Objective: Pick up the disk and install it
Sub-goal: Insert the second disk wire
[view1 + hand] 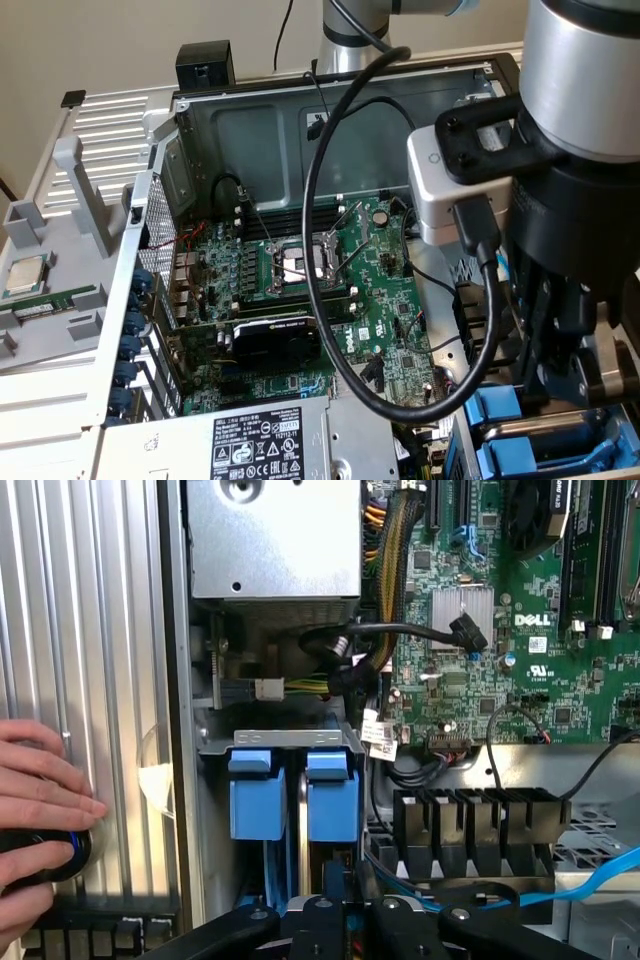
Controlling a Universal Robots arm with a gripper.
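A person's hand (40, 810) lay on the ridged panel (110, 680), well away from the drive cage (290, 738), fingers resting on a dark round knob (62, 855). And into the cage itself: two blue-framed drives stood side by side in its slots. The other drive (250, 795) sat in the slot nearer the ridged panel, and right beside it was the disk (332, 798), in the slot nearer the motherboard (520, 640).

The gripper (343, 880) hung directly in line with the disk's slot, just off the cage mouth, its fingers pressed almost together. Whether they pinched the disk's edge or merely bore against it could not be told.

By the look of it, the pick-up was done and the install was in hand, the disk apparently most of the way home. Seating it would call for a straight, square push along the slot, staying clear of the black cable (400, 632) looped beyond the cage and the blue cable (600, 872) beside it.
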